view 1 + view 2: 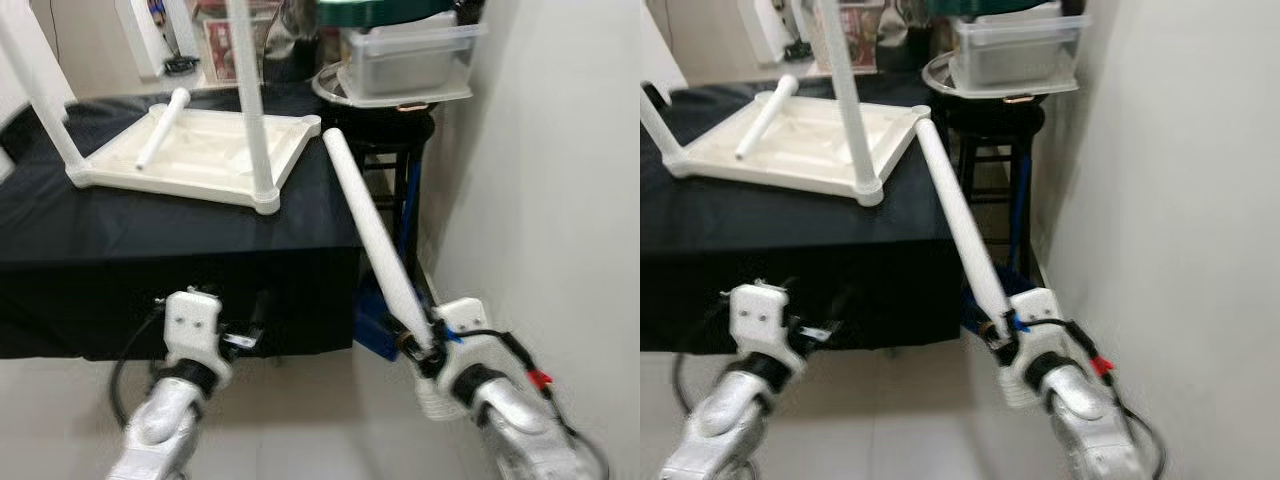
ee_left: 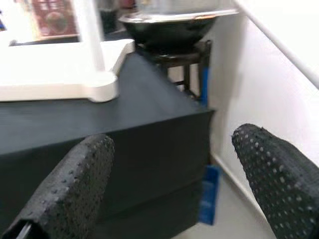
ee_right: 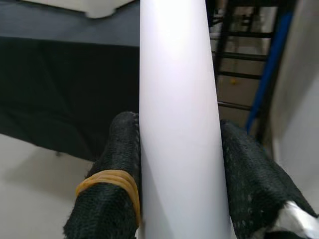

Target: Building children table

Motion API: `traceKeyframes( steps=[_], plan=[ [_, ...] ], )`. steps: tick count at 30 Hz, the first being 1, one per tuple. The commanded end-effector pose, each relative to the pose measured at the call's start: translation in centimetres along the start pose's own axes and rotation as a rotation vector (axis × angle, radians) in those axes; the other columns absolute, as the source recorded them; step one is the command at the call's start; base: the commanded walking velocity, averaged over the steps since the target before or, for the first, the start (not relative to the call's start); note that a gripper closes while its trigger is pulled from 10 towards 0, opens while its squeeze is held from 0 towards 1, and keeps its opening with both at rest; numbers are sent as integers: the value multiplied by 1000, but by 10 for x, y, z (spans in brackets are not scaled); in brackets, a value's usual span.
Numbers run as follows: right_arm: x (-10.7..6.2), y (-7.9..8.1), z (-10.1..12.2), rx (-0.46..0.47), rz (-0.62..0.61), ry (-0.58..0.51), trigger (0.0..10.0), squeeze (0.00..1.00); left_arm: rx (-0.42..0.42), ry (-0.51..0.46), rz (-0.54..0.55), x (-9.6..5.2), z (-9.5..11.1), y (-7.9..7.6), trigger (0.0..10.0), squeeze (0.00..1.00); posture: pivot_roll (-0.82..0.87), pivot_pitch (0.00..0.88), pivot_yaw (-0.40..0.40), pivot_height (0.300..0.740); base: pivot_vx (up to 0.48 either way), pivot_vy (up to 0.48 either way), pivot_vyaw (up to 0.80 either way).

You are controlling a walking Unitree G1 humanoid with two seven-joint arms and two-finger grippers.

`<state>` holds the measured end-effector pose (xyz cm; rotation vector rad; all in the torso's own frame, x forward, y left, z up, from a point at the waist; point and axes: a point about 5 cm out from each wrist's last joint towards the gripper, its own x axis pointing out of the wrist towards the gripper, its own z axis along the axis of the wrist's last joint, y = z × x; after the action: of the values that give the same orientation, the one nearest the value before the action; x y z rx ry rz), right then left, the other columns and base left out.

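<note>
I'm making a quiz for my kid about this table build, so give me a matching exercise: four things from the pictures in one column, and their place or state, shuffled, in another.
Things:
1. Right gripper
2. Left gripper
3. Upside-down tabletop
4. Loose leg

States:
A. Open, holding nothing, in front of the black cloth
B. Lying inside the tabletop's underside
C. Shut on a long white leg
D. Resting on the black cloth, two legs already standing up

Pairs: 1-C, 2-A, 3-D, 4-B
</note>
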<state>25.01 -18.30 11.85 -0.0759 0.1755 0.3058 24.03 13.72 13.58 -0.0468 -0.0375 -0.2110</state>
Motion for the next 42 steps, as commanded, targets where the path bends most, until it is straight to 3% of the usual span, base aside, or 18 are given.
traceKeyframes(
  steps=[1,7,20,27,35,38,41,42],
  plan=[
    [2,3,4,-6,10,-23,10000,0,15,23,15,-1,-4,5,10000,0,-94,95,-12,740,0,0,0],
    [4,1,3,-19,18,-5,10000,0,0,10,30,-2,-2,7,10000,0,-94,87,-19,740,150,0,0],
    [1,3,2,1,50,-8,10000,0,13,-14,21,-1,3,7,10000,0,-95,98,-14,740,480,0,599],
    [5,-5,2,-14,-31,5,10000,0,35,-79,-32,9,20,-2,10000,0,-96,100,-11,740,480,0,196],
    [4,-4,2,-9,-20,2,10000,0,67,-128,-29,18,36,-3,10000,0,-96,101,-9,740,477,0,0],
    [3,-3,2,-10,-14,-2,10000,0,107,-207,7,24,55,-1,10000,0,-96,103,-9,740,124,0,0],
    [3,-2,1,-13,-10,2,10000,0,95,-318,2,28,80,-6,10000,0,-97,105,-9,740,0,0,0],
    [3,-2,1,-13,-10,2,10000,0,95,-318,2,28,80,-6,10000,0,-97,105,-9,740,0,0,0]
  ],
)
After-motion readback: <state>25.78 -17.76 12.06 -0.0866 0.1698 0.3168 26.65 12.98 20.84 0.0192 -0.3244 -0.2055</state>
